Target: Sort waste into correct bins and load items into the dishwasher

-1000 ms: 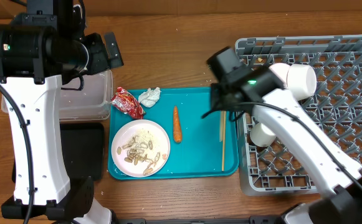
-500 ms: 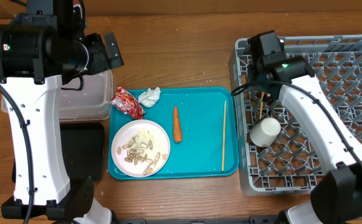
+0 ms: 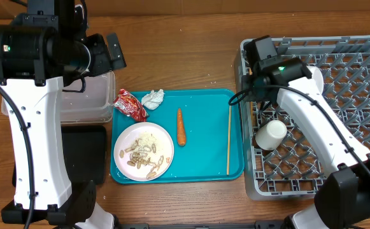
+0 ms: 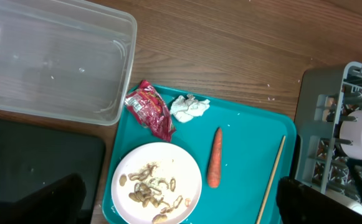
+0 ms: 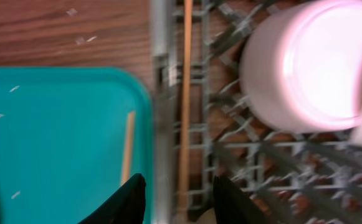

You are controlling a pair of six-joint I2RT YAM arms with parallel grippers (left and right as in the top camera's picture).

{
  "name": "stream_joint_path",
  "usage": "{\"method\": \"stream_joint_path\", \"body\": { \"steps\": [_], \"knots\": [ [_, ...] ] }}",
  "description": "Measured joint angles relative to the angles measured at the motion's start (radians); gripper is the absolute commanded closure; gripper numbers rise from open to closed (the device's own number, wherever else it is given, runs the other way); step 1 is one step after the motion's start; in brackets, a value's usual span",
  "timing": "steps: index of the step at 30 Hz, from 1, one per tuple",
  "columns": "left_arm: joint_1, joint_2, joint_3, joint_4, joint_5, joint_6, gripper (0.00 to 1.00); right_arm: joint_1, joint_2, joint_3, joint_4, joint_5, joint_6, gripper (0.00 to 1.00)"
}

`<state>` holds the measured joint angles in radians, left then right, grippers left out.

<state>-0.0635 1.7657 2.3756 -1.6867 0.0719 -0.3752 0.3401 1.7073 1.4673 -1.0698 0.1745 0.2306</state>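
one thin light-wood chopstick (image 5: 185, 93) lies on the grid floor of the grey dish rack (image 5: 161, 93), just inside the wall nearest the teal tray (image 3: 204, 166). it looks blurred in the right wrist view. the second chopstick (image 3: 228, 140) lies straight on the tray, along the edge beside the rack. a white cup (image 3: 270, 135) sits in the rack near by.

the right gripper (image 5: 179, 182) hangs over the rack with its fingers apart. the first stick runs through the gap with room on both sides, and nothing is clamped. the left gripper (image 4: 179, 186) is spread wide and empty, high above the tray. there the plate (image 3: 143, 151) of scraps, the carrot (image 3: 180, 126), the red wrapper (image 3: 130, 105) and the tissue (image 3: 152, 98) lie.
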Motion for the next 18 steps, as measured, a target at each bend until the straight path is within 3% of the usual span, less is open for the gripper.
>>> {"method": "stream_joint_path", "body": {
  "steps": [4, 11, 18],
  "knots": [
    [0.0, 0.0, 0.0, 0.0, 0.0, 0.0, 0.0, 0.09, -0.005, -0.001, -0.031, -0.08, 0.056, 0.64],
    [0.0, 0.0, 0.0, 0.0, 0.0, 0.0, 0.0, 0.277, 0.011, -0.134, 0.06, -0.029, 0.166, 0.56],
    [0.0, 0.0, 0.0, 0.0, 0.0, 0.0, 0.0, 0.28, 0.109, -0.262, 0.146, 0.09, 0.266, 0.54]
  ]
}}
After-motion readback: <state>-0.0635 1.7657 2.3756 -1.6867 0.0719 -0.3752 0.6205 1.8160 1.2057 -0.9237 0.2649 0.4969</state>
